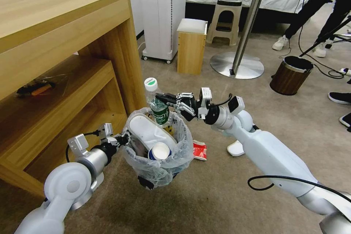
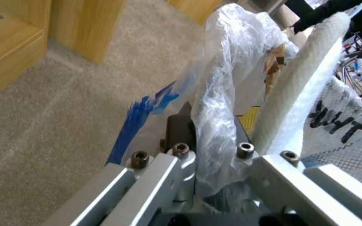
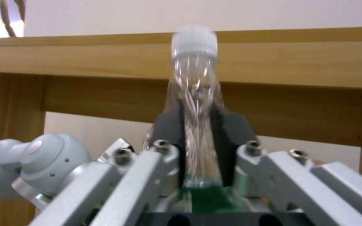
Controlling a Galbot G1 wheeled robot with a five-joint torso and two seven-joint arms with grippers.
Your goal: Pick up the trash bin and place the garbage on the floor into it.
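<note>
Right claw (image 1: 163,99) clamped on bottle (image 1: 156,108) neck, upright over trash bin (image 1: 157,146). Left claw (image 1: 123,139) pinches bin rim, bin off floor (image 1: 219,190). You hold light, slick, crushable plastic; keep grip near shoulder. Red wrapper (image 1: 199,150) on floor beside bin.

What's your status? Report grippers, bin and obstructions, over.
Left gripper clamped on rim of bag-lined small trash bin, held off beige carpet. Right gripper shut on clear green-labelled bottle, upright over bin mouth. Nothing obstructing.
</note>
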